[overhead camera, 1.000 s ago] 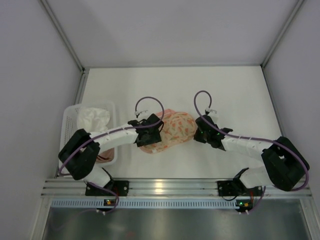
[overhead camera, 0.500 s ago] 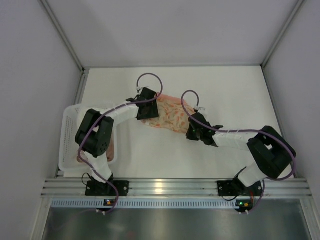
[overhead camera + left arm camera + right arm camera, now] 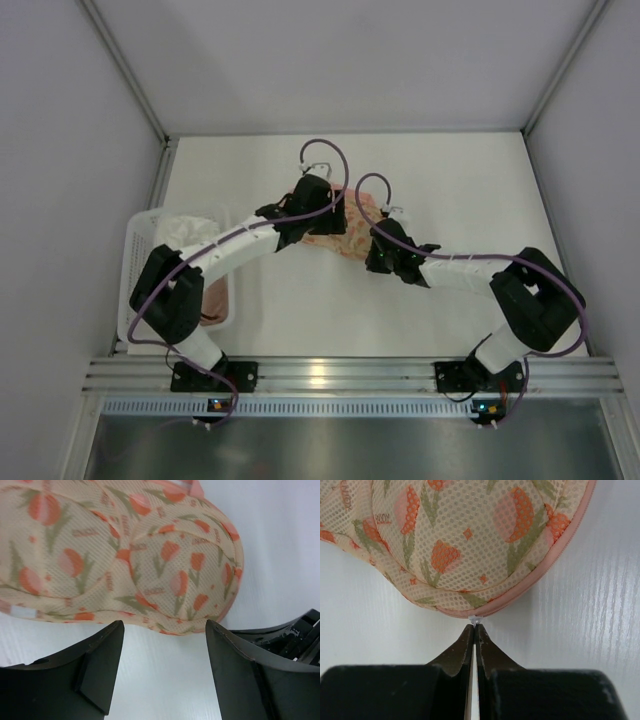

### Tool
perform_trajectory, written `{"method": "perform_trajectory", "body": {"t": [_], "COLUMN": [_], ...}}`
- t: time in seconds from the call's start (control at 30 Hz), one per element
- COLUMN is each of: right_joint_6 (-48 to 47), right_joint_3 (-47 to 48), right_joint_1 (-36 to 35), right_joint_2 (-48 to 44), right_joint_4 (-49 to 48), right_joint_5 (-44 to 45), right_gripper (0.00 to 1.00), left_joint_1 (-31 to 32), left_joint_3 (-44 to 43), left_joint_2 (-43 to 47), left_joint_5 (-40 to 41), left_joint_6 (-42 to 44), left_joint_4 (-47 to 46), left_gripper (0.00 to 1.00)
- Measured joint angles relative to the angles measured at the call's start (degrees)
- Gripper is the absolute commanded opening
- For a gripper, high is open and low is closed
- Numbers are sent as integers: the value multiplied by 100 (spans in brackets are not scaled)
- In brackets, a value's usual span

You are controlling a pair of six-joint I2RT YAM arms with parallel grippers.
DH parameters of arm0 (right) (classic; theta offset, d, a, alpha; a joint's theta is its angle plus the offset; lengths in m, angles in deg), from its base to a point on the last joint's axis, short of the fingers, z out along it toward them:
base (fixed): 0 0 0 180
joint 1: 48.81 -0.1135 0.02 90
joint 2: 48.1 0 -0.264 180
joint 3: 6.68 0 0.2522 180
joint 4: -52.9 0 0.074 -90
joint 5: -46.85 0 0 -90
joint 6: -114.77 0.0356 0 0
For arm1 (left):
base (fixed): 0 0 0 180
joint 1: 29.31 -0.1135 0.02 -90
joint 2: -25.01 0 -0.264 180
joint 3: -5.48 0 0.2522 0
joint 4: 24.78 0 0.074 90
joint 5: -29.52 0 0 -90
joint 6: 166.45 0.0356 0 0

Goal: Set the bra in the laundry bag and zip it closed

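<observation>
The laundry bag [image 3: 347,236] lies on the white table, peanut-shaped and floral, with its two halves together. In the left wrist view the laundry bag [image 3: 125,555] fills the top. My left gripper [image 3: 165,626] is open and empty, its fingertips at the bag's near edge; from above, the left gripper [image 3: 322,212] is over the bag's left end. My right gripper [image 3: 475,626] is shut on the small white zip pull [image 3: 476,619] at the bag's pink zip edge [image 3: 530,582]; from above, the right gripper [image 3: 384,252] is at the bag's right end. The bra is hidden.
A white plastic basket [image 3: 140,262] stands at the left with white cloth [image 3: 186,232] and something pinkish [image 3: 216,298] in it. The right gripper's black body [image 3: 295,635] shows low right in the left wrist view. Grey walls enclose the table.
Both grippers and the bag have moved away from the arm bases, toward the back. The left arm has stretched out to the right over the bag. The right gripper has moved left.
</observation>
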Motion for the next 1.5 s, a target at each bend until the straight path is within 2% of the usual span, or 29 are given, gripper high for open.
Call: {"method": "perform_trajectory", "body": {"t": [0.2, 0.53, 1.33, 1.5], "right_joint_6": [-79, -81, -85, -85], "right_joint_3": [0, -7, -7, -7], "right_joint_1": [0, 9, 15, 15], "right_joint_2": [0, 2, 168, 168], "right_joint_4": [-85, -142, -162, -162], "right_joint_5": [-107, -188, -315, -315], "right_gripper": [0, 0, 0, 0], "left_joint_1": [105, 175, 297, 323], "left_joint_3": [422, 1027, 1156, 1139], "left_joint_2": [-483, -890, -710, -907], "left_joint_5": [-577, -656, -734, -793], "left_joint_6": [-411, -1161, -1624, -1733], "left_joint_4": [-745, -1860, -2463, -2538], "left_gripper": [72, 71, 72, 72]}}
